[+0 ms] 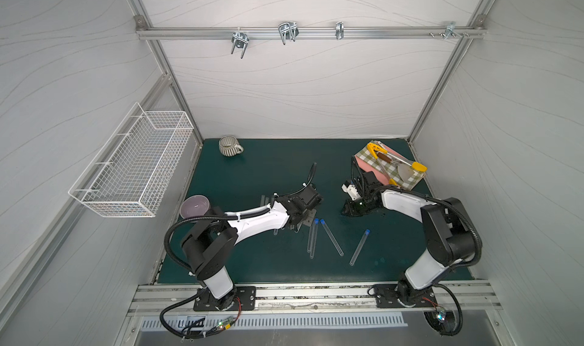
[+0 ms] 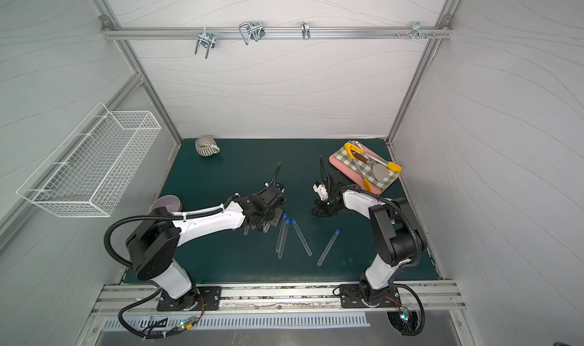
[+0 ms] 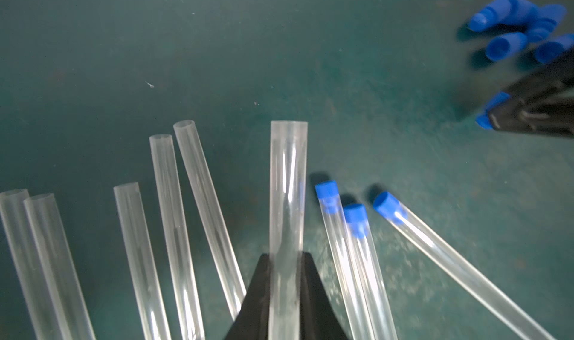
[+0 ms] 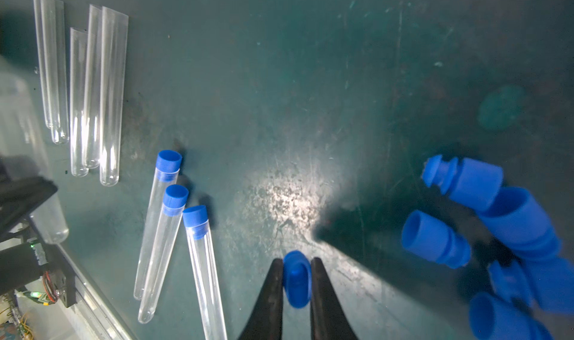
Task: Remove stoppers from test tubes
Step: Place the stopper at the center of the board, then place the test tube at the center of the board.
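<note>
1. Right jaws: nearly closed, pinching one short, flanged, bright blue plastic stopper (image 4: 297, 287) by its sides, just beside the heap of loose blue stoppers (image 4: 503, 217) on the dark green bench (image 4: 279, 74).
2. Left jaws: clamped round a long, clear, open-mouthed test tube (image 3: 287, 183), held well apart from the heap.
3. You should carry the stopper over the heap and lower it before parting the jaws. Dropped from height, a plug this round will likely roll.
4. Lay the open tube alongside the five bare clear tubes (image 3: 174, 229), which lie farthest from the heap. Do not lay it across them.
5. Outstanding: three stoppered tubes (image 4: 164, 245) lie between the bare tubes and the heap. A fourth stoppered tube (image 1: 359, 247) lies apart from them, nearer the heap. Grip each mid-body.
</note>
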Motion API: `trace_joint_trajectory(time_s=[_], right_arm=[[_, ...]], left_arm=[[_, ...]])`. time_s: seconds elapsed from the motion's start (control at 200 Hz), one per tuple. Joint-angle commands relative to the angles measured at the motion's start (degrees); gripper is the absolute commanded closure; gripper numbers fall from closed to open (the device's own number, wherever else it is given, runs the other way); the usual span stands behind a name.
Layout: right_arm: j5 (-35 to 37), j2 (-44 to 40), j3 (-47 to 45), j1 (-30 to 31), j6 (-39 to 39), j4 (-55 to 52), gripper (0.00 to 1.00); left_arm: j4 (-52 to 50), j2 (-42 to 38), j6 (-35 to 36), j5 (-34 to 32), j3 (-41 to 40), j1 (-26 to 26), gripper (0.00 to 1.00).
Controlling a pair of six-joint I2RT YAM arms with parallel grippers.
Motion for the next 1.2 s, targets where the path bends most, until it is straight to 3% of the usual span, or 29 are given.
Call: trace_joint_trajectory(time_s=[0.0, 0.625, 0.925, 1.196], right_arm=[[0.58, 0.41, 1.23, -0.26, -1.38, -0.89, 0.79], [0.71, -5.34, 1.32, 0.09, -1.19, -2.90, 0.64], [1.23, -13.50, 0.97, 1.15, -0.91, -5.07, 0.54], [1.67, -19.85, 1.43, 1.14, -1.31, -8.25, 0.50]], left_arm=[[0.70, 3.41, -2.85, -1.84, 3.68, 0.75, 1.00], [-2.56, 14.06, -5.97, -3.79, 10.04, 3.65, 0.98], [-3.43, 15.25, -6.42, -3.52, 11.08, 4.17, 0.86], [-4.03, 12.59, -5.80, -3.28, 11.04, 4.21, 0.66]])
